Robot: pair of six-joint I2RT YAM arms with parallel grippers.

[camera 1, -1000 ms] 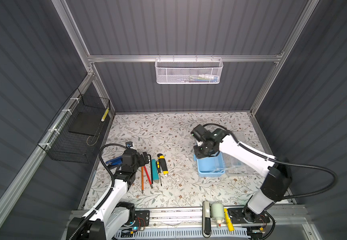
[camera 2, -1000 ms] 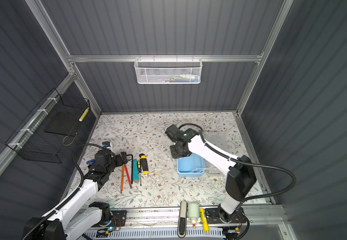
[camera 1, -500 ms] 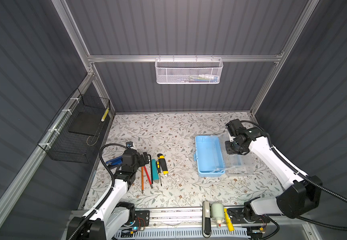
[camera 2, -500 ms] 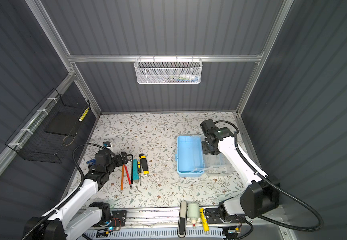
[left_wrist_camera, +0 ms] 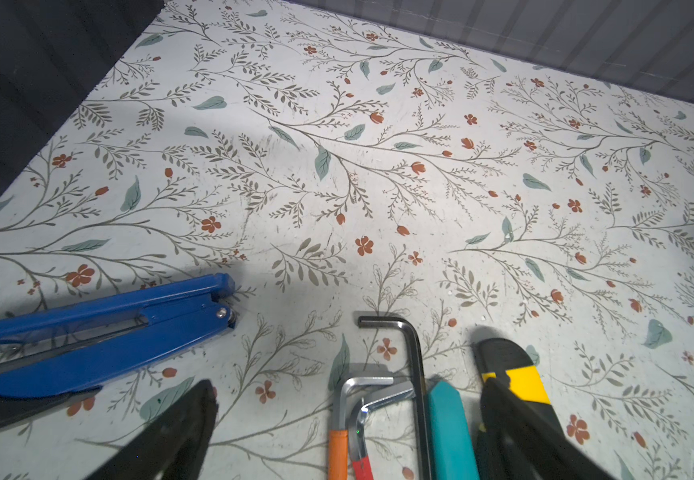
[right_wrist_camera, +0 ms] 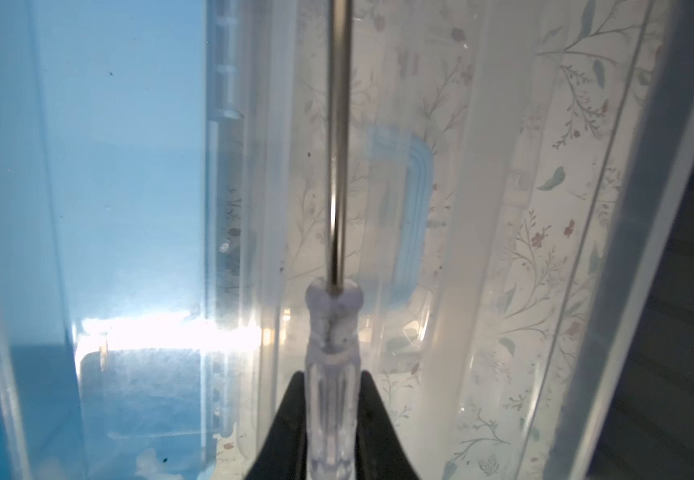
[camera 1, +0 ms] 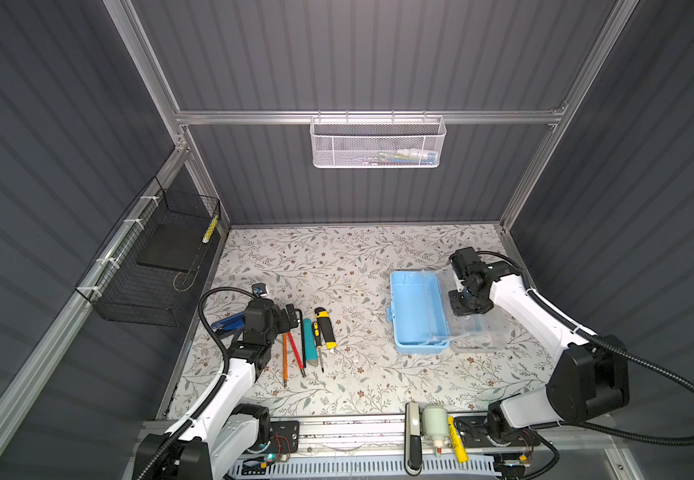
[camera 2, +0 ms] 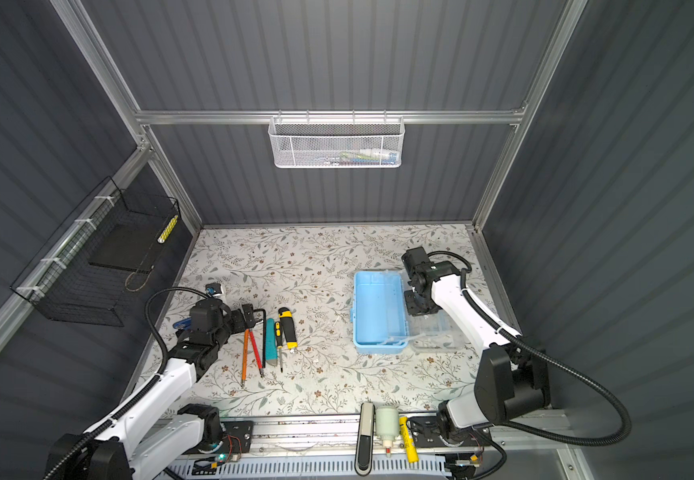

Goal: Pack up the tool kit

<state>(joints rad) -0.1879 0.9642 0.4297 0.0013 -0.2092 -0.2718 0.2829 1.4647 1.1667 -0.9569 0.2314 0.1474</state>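
The tool kit lies open on the floral mat, its light-blue base [camera 1: 418,316] [camera 2: 378,316] empty and its see-through lid [camera 1: 476,330] [camera 2: 434,334] folded flat to the right. My right gripper [camera 1: 467,307] [right_wrist_camera: 332,378] hangs over the lid, shut on a clear-handled screwdriver [right_wrist_camera: 332,324] whose steel shaft [right_wrist_camera: 339,145] points along the lid. My left gripper [camera 1: 289,320] [left_wrist_camera: 347,388] stands open just above a row of tools: hex keys [left_wrist_camera: 413,345], a teal tool [left_wrist_camera: 449,428] and a yellow-black screwdriver [left_wrist_camera: 515,370]. Blue pliers [left_wrist_camera: 100,328] lie beside it.
A white mesh basket [camera 1: 378,143] hangs on the back wall. A black wire basket [camera 1: 158,266] is fixed to the left wall. Small items [camera 1: 432,428] sit on the front rail. Dark ribbed walls close in three sides.
My right arm has swung from the kit's far left corner over to its right side and now sits above the open lid. The left arm has not moved.
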